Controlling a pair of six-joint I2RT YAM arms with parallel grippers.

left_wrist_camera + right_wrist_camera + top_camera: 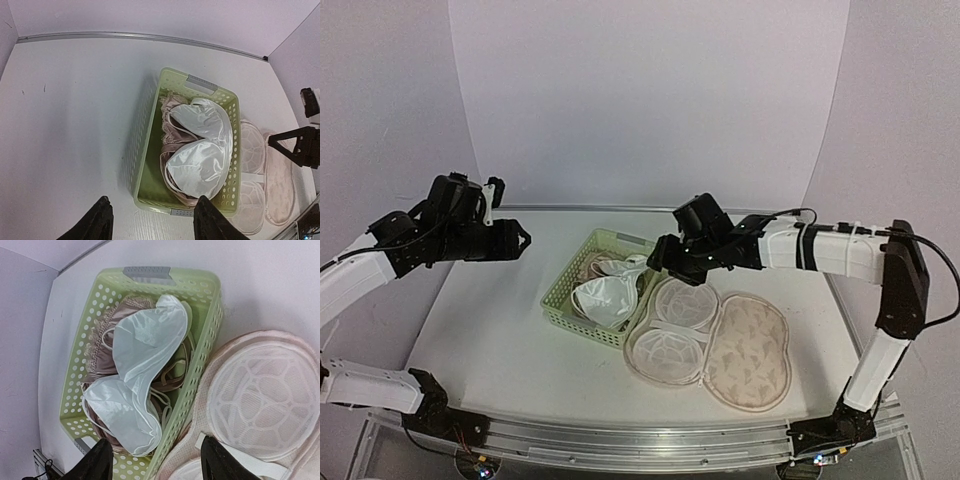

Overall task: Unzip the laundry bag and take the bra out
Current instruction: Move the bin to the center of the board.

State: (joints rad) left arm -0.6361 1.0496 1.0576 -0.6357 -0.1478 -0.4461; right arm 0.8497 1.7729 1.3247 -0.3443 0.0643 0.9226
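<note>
Laundry bag (750, 345): unzipped, spread open on the counter (480, 330), just beside the green basket (563, 285); light, probably floppy.
Bra (605, 297): in the basket; soft, slippery satin; pinch a cup edge.
Left end effector (518, 240): apart, empty.
Right end effector (658, 260): apart, empty.

The top external camera looks down and forward from above the near edge, covering the whole worktop (480, 330). The left wrist camera views the green basket (145, 150) from high on its left. The right wrist camera hangs closer over it. All three share the basket and the laundry bag (750, 350).
</note>
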